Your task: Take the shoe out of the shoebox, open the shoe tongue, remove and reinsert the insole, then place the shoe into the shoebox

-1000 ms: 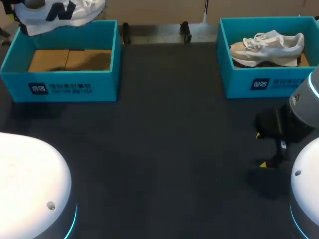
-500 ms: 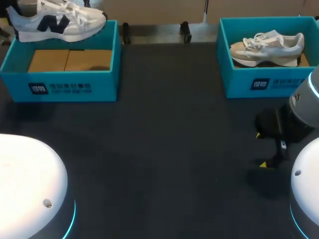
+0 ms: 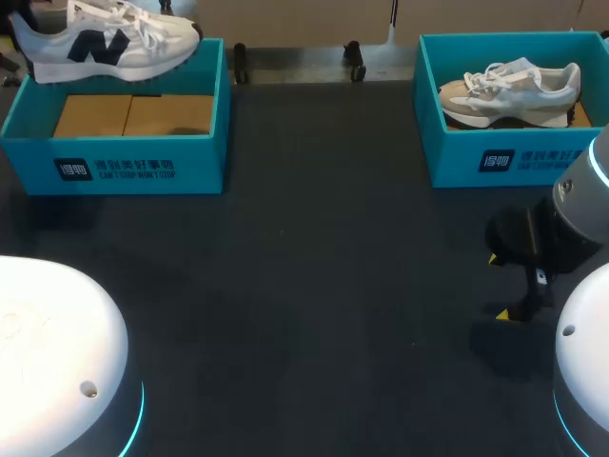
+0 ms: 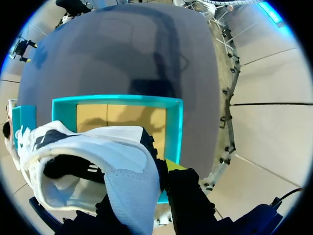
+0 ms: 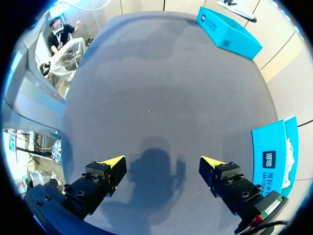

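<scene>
White shoe (image 3: 105,43) held in the air over the far edge of the left shoebox (image 3: 124,167), far left of the table (image 3: 314,267).
Left gripper (image 4: 156,178) is clamped on its heel end, with one yellow tip showing. Right gripper (image 5: 163,162) is spread wide, holding nothing, low over the table at near right. Beige shoe (image 3: 514,90) lies in the right shoebox (image 3: 495,162), far right.

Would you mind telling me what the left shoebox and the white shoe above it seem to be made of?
The left shoebox is likely cardboard: matte teal walls, bare brown floor with a flap seam. The white shoe seems textile mesh with smooth, leather-like overlays; the left wrist view shows a finely textured pale-blue panel.
</scene>
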Robot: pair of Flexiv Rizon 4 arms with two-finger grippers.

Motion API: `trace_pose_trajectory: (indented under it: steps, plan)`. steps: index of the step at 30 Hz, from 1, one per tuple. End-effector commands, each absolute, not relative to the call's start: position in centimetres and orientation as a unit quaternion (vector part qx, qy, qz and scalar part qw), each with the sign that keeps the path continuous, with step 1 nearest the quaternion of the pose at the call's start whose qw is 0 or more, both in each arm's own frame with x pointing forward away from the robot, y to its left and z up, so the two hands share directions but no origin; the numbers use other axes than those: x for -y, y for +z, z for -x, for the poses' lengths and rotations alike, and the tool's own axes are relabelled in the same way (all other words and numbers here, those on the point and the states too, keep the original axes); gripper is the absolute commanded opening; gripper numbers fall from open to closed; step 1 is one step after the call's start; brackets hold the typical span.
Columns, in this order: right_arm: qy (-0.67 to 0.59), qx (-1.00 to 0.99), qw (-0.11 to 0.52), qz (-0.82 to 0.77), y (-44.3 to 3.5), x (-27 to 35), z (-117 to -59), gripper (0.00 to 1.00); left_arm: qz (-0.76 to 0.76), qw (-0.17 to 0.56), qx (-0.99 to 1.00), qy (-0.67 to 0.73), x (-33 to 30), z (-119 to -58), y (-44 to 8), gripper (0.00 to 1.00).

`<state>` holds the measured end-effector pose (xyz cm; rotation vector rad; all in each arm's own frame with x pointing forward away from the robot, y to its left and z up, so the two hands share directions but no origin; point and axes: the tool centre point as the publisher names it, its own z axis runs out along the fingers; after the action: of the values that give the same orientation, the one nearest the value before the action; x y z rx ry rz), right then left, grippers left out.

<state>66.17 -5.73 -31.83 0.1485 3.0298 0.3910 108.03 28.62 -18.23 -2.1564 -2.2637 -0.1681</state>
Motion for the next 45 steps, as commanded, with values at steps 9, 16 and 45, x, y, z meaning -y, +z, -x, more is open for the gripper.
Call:
trace_pose_trajectory:
  steps: [9, 16, 45]
  plan:
    - [0.128, -0.990, 0.042, -0.048, -31.8, 5.8, -66.0, 1.00, 0.685, 0.002, 0.728, -0.034, -31.2, -110.2, -21.4, 0.00]
    - [0.128, -0.990, 0.042, -0.048, -31.8, 5.8, -66.0, 1.00, 0.690, 0.012, 0.723, -0.032, -31.4, -110.4, -23.1, 0.00]
    - [0.128, -0.990, 0.042, -0.048, -31.8, 5.8, -66.0, 1.00, 0.692, 0.031, 0.721, 0.011, -31.0, -111.1, -26.6, 0.00]
